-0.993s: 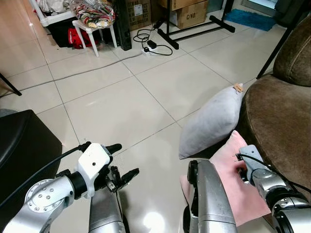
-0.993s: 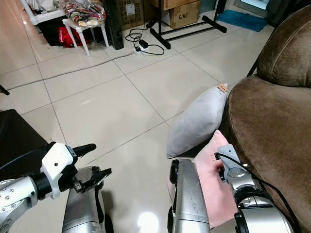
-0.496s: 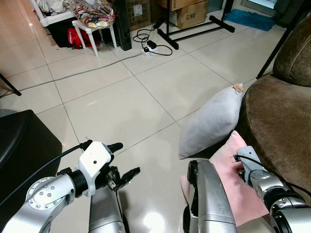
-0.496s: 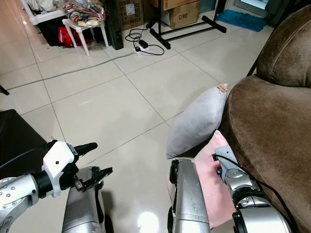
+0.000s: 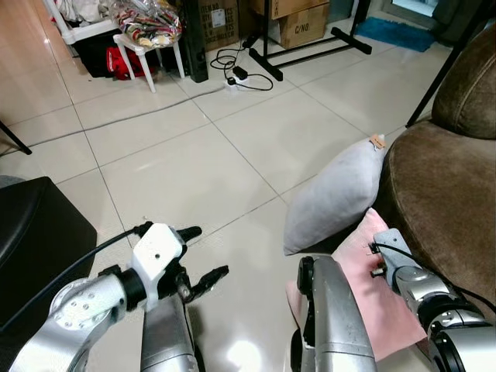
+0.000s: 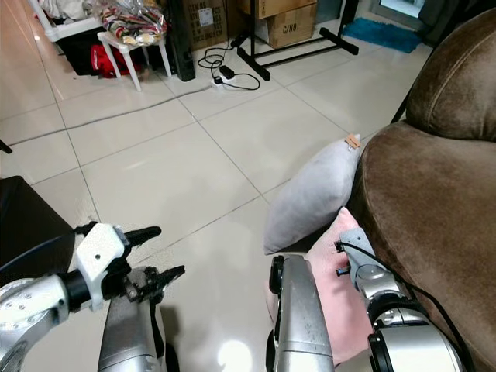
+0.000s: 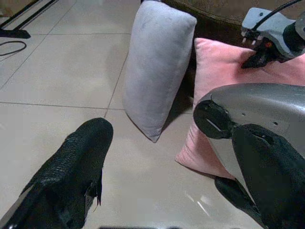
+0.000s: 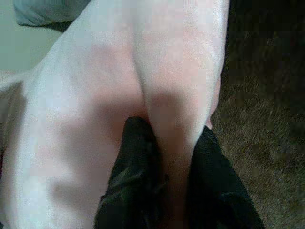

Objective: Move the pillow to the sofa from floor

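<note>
Tool [image 8: 171,143] fingertips buried in pink pillow [image 8: 119,81]

1. Brown sofa [image 6: 434,194]: fills the right side of the view.
2. Grey pillow [image 6: 310,198]: stands tilted on the tiled floor [image 6: 170,163], leaning against the sofa front.
3. Pink pillow [image 6: 335,271]: beside the sofa, just below the grey one.
4. Right gripper [image 6: 346,260]: at the pink pillow's edge; fingers hidden.
5. Left gripper [image 6: 159,254]: above the floor, fingers parted, holding nothing.
6. White stool [image 6: 136,46], cardboard boxes [image 6: 279,19], black cables [image 6: 225,74]: far end.
</note>
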Available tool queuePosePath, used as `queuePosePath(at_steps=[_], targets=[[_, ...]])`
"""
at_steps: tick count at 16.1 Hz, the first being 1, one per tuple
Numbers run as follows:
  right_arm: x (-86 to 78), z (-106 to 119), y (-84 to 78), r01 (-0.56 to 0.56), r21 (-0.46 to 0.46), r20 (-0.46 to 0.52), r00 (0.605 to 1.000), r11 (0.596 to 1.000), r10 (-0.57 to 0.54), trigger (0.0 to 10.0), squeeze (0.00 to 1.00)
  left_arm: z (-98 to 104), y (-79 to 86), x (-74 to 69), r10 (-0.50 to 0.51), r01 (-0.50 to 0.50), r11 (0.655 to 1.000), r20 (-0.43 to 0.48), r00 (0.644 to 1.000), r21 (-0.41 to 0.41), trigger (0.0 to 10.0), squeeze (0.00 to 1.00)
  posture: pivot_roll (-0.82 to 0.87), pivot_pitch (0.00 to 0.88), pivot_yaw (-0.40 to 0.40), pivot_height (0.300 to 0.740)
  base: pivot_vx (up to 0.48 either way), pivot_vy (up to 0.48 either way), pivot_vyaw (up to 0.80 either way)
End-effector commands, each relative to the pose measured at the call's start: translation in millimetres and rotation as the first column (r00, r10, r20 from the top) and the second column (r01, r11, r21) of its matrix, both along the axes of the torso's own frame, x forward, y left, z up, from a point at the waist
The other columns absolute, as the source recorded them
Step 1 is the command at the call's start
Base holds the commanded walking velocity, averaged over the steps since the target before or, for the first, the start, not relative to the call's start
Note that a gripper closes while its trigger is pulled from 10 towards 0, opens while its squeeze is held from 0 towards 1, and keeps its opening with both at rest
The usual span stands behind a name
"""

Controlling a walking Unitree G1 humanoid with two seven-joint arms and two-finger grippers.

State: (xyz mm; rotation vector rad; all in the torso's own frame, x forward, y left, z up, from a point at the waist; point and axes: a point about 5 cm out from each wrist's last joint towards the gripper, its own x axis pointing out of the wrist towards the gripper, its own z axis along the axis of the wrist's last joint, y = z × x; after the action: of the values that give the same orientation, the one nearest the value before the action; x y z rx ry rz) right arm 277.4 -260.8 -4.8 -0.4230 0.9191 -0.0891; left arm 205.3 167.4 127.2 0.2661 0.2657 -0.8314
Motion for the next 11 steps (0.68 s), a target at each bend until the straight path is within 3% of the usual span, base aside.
queuePosePath(at_steps=[1, 5, 9, 11], targets=[[6.1, 3.8, 4.3, -0.013, 0.021, 0.015, 1.0, 1.0, 0.013, 0.0, 0.0, -2.5, 1.0, 3.2, 0.005, -0.005, 1.0, 0.01, 1.0, 0.015, 10.0, 0.0, 0.05, 0.0, 0.02, 0.448, 0.0, 0.0, 0.0], [10.4, 4.6, 13.7, -0.062, 0.075, 0.03, 0.998, 0.995, 0.06, 0.0, 0.0, -5.3, 4.6, 6.7, 0.036, -0.037, 0.999, 0.035, 0.999, 0.02, 10.0, 0.0, 0.05, 0.0, -0.001, 0.448, 0.0, 0.0, 0.0], [9.3, 0.1, 31.9, -0.225, 0.143, 0.07, 0.974, 0.964, 0.217, 0.0, 0.0, -7.1, 7.1, 15.0, 0.1, -0.102, 0.995, 0.09, 0.991, 0.016, 10.0, 0.0, 0.04, 0.0, -0.036, 0.448, 0.0, 0.0, 0.0], [9.1, 5.4, 38.9, -0.361, 0.132, 0.178, 0.925, 0.923, 0.336, 0.0, 0.0, -7.1, 10.3, 19.6, 0.161, -0.164, 0.986, 0.138, 0.977, 0.007, 10.0, 0.0, 0.03, 0.0, -0.041, 0.448, 0.0, 0.0, 0.0]])
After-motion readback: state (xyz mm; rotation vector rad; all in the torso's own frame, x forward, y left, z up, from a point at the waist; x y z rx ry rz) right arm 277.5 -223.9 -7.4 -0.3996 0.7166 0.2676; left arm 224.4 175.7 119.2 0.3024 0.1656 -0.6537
